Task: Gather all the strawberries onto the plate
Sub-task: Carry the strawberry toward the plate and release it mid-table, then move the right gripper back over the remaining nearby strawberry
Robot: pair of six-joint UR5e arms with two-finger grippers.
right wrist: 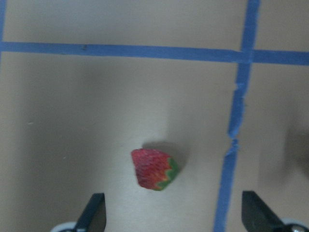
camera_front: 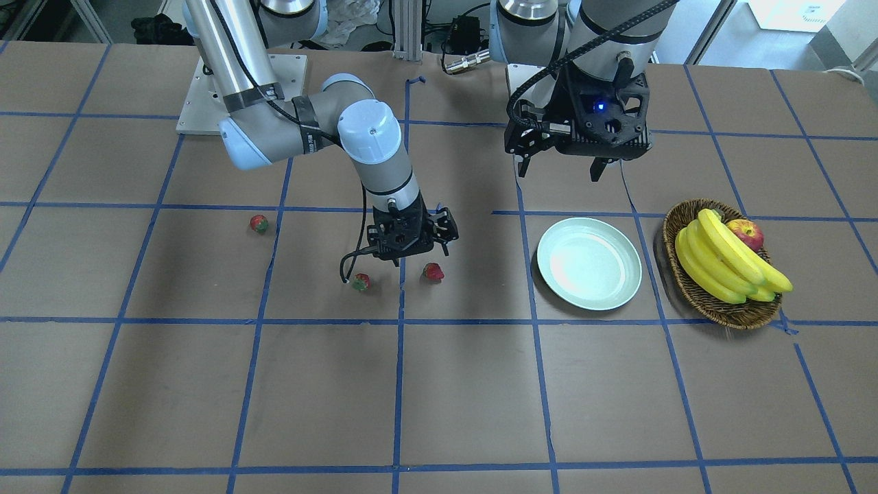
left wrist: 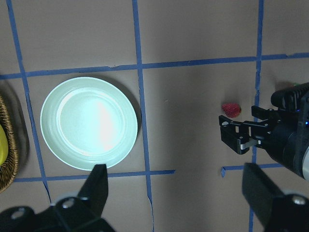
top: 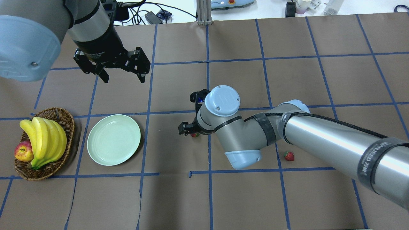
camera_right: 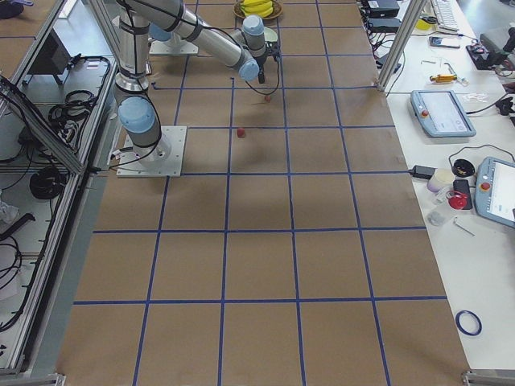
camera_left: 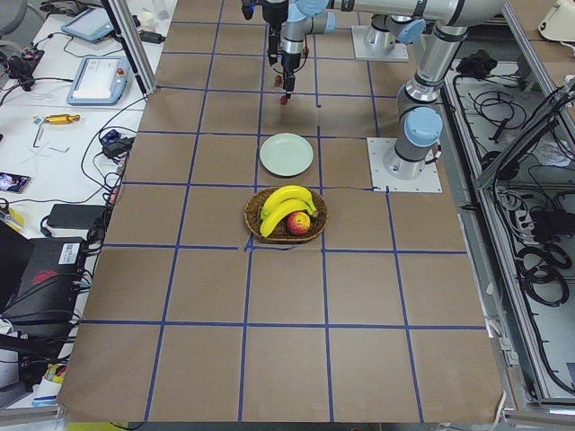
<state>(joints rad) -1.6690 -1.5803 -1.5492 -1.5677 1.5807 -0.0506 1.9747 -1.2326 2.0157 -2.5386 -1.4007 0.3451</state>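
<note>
The right hand (camera_front: 415, 248) hangs low over the table (camera_front: 480, 384), its fingers (right wrist: 94, 212) spread wide with nothing between them. Just beside it lies the strawberry nearest the plate (camera_front: 433, 272). The wrist view shows a berry, seemingly this one, on its side just ahead of the gap between the fingers and touching neither. A second strawberry (camera_front: 361, 281) sits on the hand's other side. A third strawberry (camera_front: 259, 223) lies well apart, farther from the plate (camera_front: 589, 263), which holds nothing.

The left hand (camera_front: 560, 170) hovers open above the table near the plate, carrying nothing.

I judge this to be the approach to the third strawberry. The next move calls for shifting across until that berry sits between the fingers, lowering, then closing gently on the small, soft fruit.
</note>
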